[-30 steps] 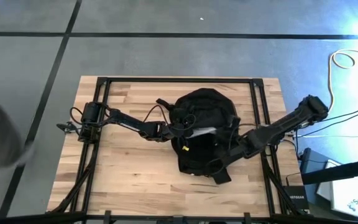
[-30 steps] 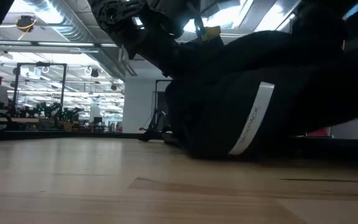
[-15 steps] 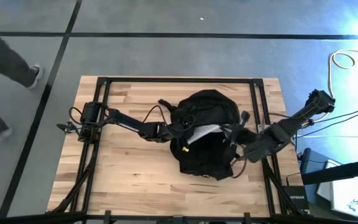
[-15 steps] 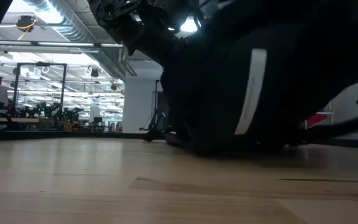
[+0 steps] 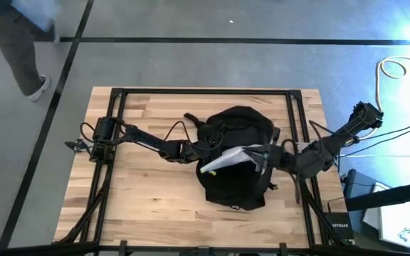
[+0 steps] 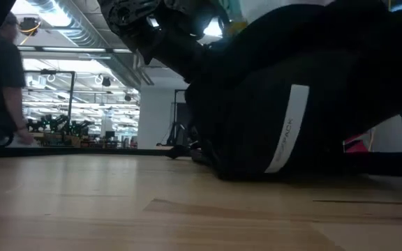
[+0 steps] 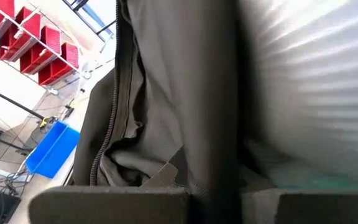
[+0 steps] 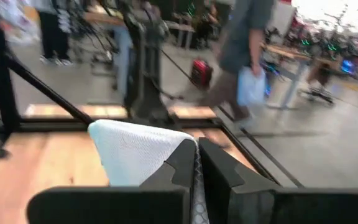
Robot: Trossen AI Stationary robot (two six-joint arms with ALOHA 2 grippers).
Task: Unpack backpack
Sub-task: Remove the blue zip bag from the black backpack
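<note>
Black soft fabric, rounded and slumped, the backpack (image 5: pixel 235 158) lies at the middle of the pale wood-plank table (image 5: pixel 148 192), with a light-grey stripe (image 6: pixel 287 129) on the side facing the low camera. Half out of its open top sits a flat translucent pouch (image 5: pixel 228 158) with a woven, mesh-like surface; its far end is still inside the bag. The right gripper (image 5: pixel 260 158) reaches in from the backpack's right and is closed thin on the pouch's edge, the two dark fingers (image 8: pixel 185 163) pressed together with the white mesh between them. The left gripper (image 5: pixel 199 148) sits at the backpack's left rim, against the grey lining and zip (image 7: pixel 110 134) of the opening; I cannot tell whether its fingers are spread or closed. Bare planks lie open in front of and behind the backpack, out to the black frame rails (image 5: pixel 112 135) along the table's edges. A person (image 5: pixel 20 43) walks on the floor well beyond the table's far left corner.
</note>
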